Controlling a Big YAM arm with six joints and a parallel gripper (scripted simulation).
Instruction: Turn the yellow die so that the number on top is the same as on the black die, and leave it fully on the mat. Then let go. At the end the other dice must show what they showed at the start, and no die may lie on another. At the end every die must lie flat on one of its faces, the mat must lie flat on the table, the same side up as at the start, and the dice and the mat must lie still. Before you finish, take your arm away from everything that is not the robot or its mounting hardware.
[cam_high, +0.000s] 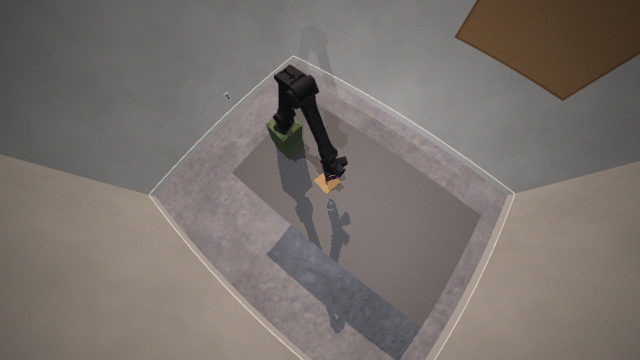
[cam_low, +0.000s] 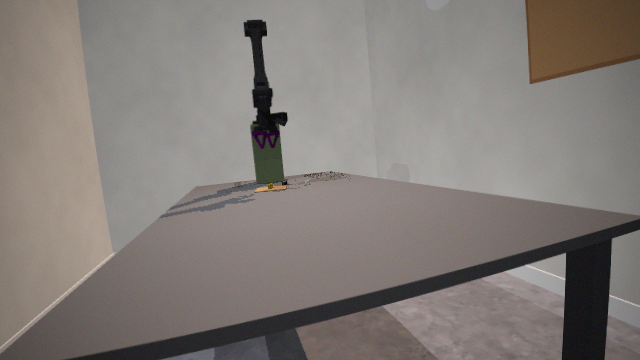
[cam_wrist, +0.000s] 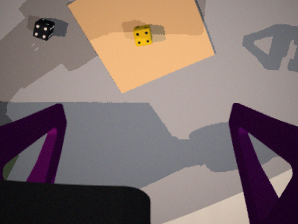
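Note:
In the wrist view a small yellow die (cam_wrist: 143, 35) lies flat near the middle of the orange mat (cam_wrist: 166, 3), with what looks like four dark pips on top. A black die (cam_wrist: 43, 28) with white pips lies flat on the table to the left of the mat, apart from it; I cannot read its top number. My gripper (cam_wrist: 147, 112) (cam_high: 330, 175) (cam_low: 265, 139) is open wide and empty, its purple fingers well above the mat and clear of both dice. From the top and exterior views the mat (cam_high: 326, 185) (cam_low: 262, 190) and yellow die (cam_low: 270, 186) look tiny.
The grey table (cam_high: 400, 225) (cam_low: 350, 225) carries the mat close to the arm's green pedestal (cam_high: 286, 137) (cam_low: 267, 160). Arm shadows fall across the table beside the mat. A brown panel (cam_low: 575, 40) hangs on the wall.

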